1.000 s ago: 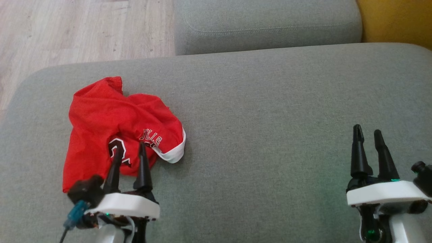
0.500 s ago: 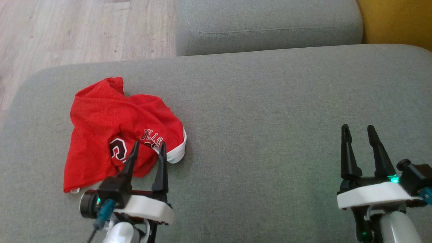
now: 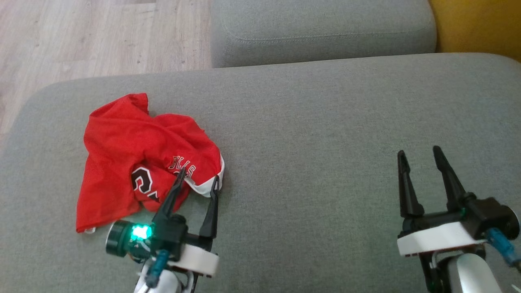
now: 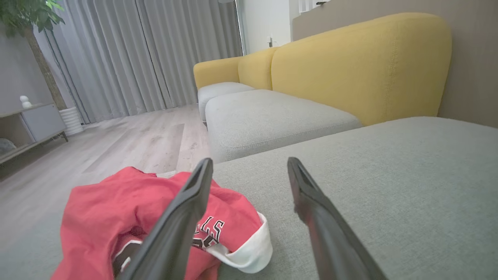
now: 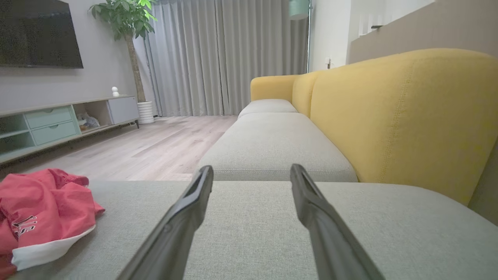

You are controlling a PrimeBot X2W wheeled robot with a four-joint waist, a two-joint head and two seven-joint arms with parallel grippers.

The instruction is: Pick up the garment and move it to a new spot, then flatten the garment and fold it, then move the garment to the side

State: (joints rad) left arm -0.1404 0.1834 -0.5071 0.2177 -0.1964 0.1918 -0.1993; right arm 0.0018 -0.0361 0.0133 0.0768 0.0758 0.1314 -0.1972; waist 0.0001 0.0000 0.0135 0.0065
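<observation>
A crumpled red jersey (image 3: 134, 158) with black-and-white lettering and a white hem lies on the left part of the grey sofa cushion (image 3: 325, 142). My left gripper (image 3: 198, 179) is open at the jersey's near right corner, its fingertips over the white hem and nothing held between them. In the left wrist view the jersey (image 4: 116, 210) lies low and left, and my left gripper (image 4: 249, 165) spreads above its white hem. My right gripper (image 3: 419, 152) stands open over bare cushion far to the right. The right wrist view has the jersey (image 5: 39, 202) at its left edge, away from the right gripper (image 5: 251, 169).
Beyond the cushion sits a second grey sofa seat (image 3: 321, 28), with a yellow sofa back (image 3: 480, 24) at the far right. Wooden floor (image 3: 81, 36) lies past the cushion's left and far edges. A low TV cabinet (image 5: 58, 120) and a potted plant (image 5: 124, 23) stand across the room.
My left gripper has swung right along the jersey's near edge to its white hem and stayed open. My right gripper has shifted left. The jersey lies where it was.
</observation>
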